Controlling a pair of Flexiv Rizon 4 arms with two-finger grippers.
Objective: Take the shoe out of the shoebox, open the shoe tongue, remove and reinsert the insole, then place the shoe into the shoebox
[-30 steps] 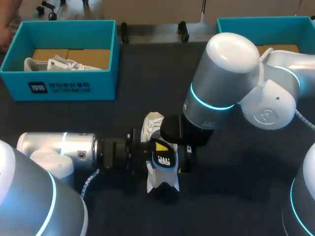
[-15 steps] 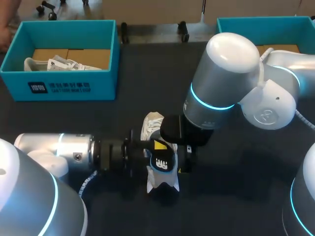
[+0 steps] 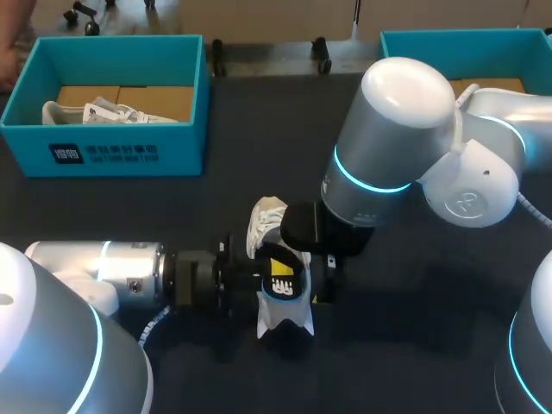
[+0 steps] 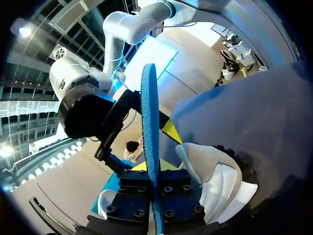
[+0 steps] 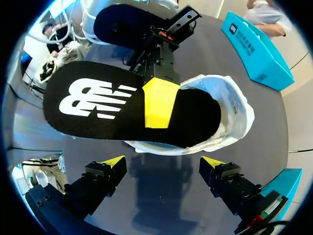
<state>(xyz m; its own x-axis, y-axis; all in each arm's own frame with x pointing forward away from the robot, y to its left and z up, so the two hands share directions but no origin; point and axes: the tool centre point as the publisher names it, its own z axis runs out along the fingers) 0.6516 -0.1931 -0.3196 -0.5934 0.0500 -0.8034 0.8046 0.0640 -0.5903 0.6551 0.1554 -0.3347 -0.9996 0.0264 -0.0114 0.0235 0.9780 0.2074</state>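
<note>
A white shoe [image 3: 269, 222] lies on the dark table, also seen in the right wrist view [image 5: 230, 115] and the left wrist view [image 4: 215, 176]. Its black insole [image 3: 281, 285] with a white logo and blue underside is out of the shoe, held flat above it. My left gripper [image 3: 259, 280] is shut on the insole [image 5: 98, 103], one yellow fingertip [image 5: 157, 102] pressed on its top. In the left wrist view the insole [image 4: 149, 122] stands edge-on between the left gripper [image 4: 152, 156]. My right gripper [image 5: 161, 167] hovers open just above, holding nothing; my right arm [image 3: 388, 147] covers it from above.
A teal shoebox [image 3: 121, 153] at the back left holds another white shoe [image 3: 95, 112]. A second teal shoebox [image 3: 431, 39] stands at the back right, partly behind my right arm. Dark table surface lies open in front of the shoe.
My left arm has drawn back a little to the left, and the insole has shifted with it, sitting slightly higher over the shoe. The right arm has kept still.
</note>
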